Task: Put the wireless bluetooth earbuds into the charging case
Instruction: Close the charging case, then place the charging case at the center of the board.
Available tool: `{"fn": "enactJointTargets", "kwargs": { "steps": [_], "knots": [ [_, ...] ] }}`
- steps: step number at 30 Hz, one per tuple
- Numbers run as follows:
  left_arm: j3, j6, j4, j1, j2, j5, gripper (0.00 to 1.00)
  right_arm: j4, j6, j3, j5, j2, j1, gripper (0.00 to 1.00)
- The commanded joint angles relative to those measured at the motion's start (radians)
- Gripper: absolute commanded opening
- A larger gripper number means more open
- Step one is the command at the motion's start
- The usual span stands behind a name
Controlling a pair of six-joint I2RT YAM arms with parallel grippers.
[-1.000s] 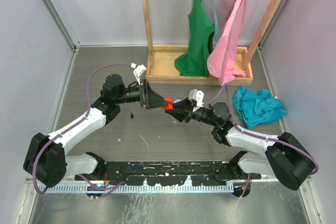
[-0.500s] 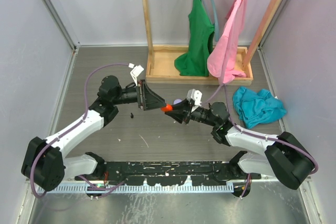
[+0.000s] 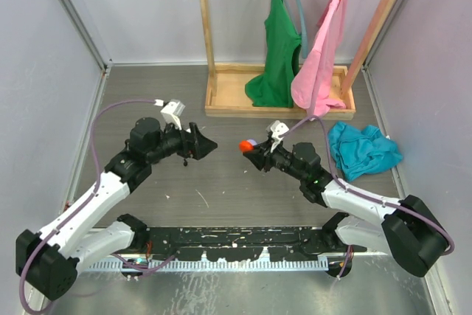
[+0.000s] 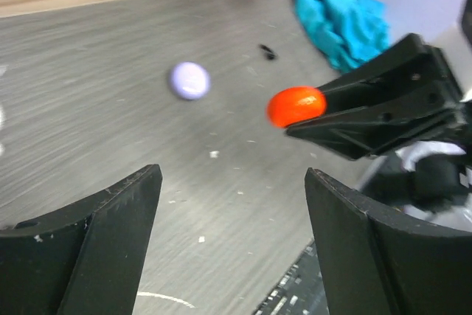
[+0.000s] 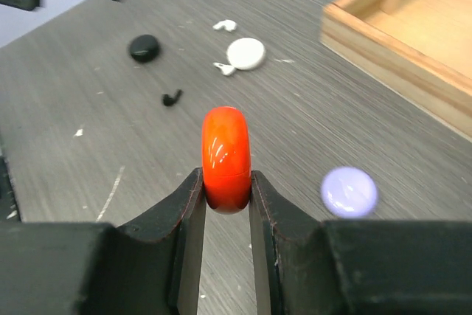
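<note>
One second on, the left fingers (image 4: 110,234) have backed off, spread empty; right fingers (image 5: 188,212) alone pinch the red case (image 5: 226,158), seemingly unopened.

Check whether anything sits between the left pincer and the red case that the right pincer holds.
Nothing visible does. The open left pincer faces the red case, clamped in the right pincer, across open air; the lilac disc lies on the table, off that line.

the red charging case (image 5: 226,158) looks like smooth glossy plastic, pinched by matt black plastic fingers (image 5: 188,219). the table (image 5: 74,86) is dull grey with a fine brushed grain and scuffs. the tray (image 5: 398,42) along its far edge is bare wood, and the teal heap (image 3: 363,149) is soft cloth.
</note>
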Motion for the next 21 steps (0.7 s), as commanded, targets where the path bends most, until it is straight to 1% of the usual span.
{"fn": "enactJointTargets", "kwargs": {
  "steps": [1, 3, 4, 5, 6, 10, 13, 17, 21],
  "knots": [
    [-0.053, 0.07, -0.11, -0.001, -0.102, -0.353, 0.83, -0.094, 0.064, 0.023, 0.222, -0.03, -0.019, 0.02],
    [-0.091, 0.062, -0.108, -0.001, -0.134, -0.437, 0.86, -0.123, 0.105, 0.026, 0.295, -0.016, -0.028, 0.02],
    [-0.109, 0.06, -0.105, -0.001, -0.149, -0.474, 0.87, -0.131, 0.125, 0.026, 0.315, -0.007, -0.036, 0.02],
    [-0.125, 0.06, -0.101, -0.001, -0.16, -0.513, 0.91, -0.134, 0.143, 0.026, 0.327, 0.002, -0.047, 0.02],
    [-0.138, 0.061, -0.097, -0.001, -0.169, -0.542, 0.93, -0.133, 0.162, 0.027, 0.339, 0.012, -0.058, 0.02],
    [-0.171, 0.069, -0.084, -0.001, -0.176, -0.606, 1.0, -0.139, 0.268, 0.042, 0.376, 0.084, -0.122, 0.02],
    [-0.181, 0.077, -0.075, -0.001, -0.165, -0.609, 0.99, -0.158, 0.348, 0.069, 0.354, 0.15, -0.175, 0.02],
    [-0.195, 0.083, -0.066, -0.002, -0.151, -0.617, 0.98, -0.158, 0.422, 0.092, 0.317, 0.234, -0.215, 0.04],
    [-0.199, 0.088, -0.065, -0.001, -0.147, -0.619, 0.98, -0.156, 0.454, 0.125, 0.291, 0.305, -0.222, 0.09]
  ]
}}
